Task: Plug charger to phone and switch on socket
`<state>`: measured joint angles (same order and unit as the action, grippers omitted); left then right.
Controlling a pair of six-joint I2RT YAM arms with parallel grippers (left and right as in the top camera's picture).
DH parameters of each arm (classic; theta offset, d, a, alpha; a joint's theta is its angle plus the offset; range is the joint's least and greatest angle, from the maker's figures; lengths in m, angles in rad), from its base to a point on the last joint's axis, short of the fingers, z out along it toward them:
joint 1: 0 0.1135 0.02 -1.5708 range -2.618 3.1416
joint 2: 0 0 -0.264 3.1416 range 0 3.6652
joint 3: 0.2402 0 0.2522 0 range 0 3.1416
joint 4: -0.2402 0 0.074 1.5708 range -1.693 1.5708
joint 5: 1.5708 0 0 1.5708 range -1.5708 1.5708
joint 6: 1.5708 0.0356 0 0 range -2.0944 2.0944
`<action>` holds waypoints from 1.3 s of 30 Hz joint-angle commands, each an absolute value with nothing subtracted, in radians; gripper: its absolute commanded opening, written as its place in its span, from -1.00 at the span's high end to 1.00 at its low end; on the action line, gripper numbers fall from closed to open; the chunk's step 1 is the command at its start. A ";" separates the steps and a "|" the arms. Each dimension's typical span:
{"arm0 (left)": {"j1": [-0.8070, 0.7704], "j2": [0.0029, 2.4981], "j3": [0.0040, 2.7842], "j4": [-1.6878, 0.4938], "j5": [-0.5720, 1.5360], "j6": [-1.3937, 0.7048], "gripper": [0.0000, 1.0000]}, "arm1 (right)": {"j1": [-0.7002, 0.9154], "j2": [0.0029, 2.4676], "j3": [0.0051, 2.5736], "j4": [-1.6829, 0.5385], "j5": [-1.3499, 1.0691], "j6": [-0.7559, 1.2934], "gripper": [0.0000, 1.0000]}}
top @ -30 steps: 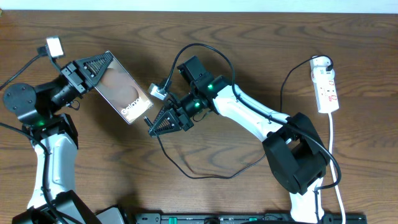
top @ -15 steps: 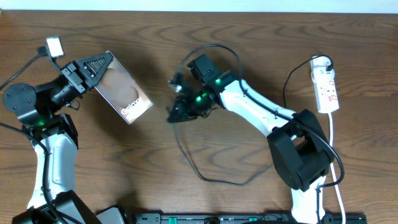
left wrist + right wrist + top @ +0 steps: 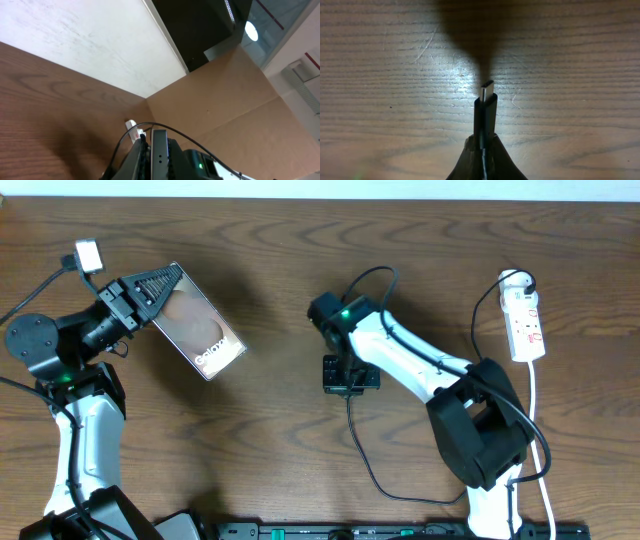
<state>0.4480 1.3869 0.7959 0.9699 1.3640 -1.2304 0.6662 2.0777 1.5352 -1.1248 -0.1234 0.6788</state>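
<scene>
My left gripper (image 3: 160,285) is shut on the upper end of the phone (image 3: 198,328) and holds it tilted above the table, glossy face and "Galaxy" lettering up. In the left wrist view the phone's thin edge (image 3: 160,152) stands between the closed fingers. My right gripper (image 3: 346,375) is at the table's middle, pointing down, well right of the phone. It is shut on the charger's black connector (image 3: 486,107), whose metal tip hovers over bare wood. The thin charger cable (image 3: 351,418) trails toward the front edge. The white socket (image 3: 526,318) lies at the far right.
The socket's white cord (image 3: 538,440) runs down the right side past the right arm's base (image 3: 478,435). A small white camera (image 3: 88,255) sits on the left arm's wrist at the far left. A brown cardboard wall (image 3: 235,95) stands beyond the table in the left wrist view.
My right gripper, still shut on the charger, has drawn away from the phone to the right and turned downward. The cable loop shifted right with it. The left arm and phone have not moved.
</scene>
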 commanded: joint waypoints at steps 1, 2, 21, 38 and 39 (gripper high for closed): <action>0.451 1.387 0.809 0.982 1.381 -1.232 0.85 | 0.698 2.095 1.510 -1.111 -0.051 0.737 0.98; 0.451 1.387 0.809 0.982 1.382 -1.232 0.85 | 0.702 2.098 1.505 -1.106 -0.051 0.745 0.98; 0.451 1.387 0.809 0.982 1.384 -1.231 0.85 | 0.701 2.107 1.490 -1.044 -0.062 0.759 0.22; 0.451 1.387 0.809 0.982 1.388 -1.231 0.85 | 0.712 2.126 1.483 -1.032 -0.067 0.778 0.37; 0.451 1.387 0.809 0.982 1.388 -1.231 0.85 | 0.713 2.130 1.483 -1.027 -0.067 0.778 0.38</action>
<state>0.4480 1.3869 0.7959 0.9699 1.3827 -1.2304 0.7044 2.0975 1.4906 -1.0393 -0.0715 0.7589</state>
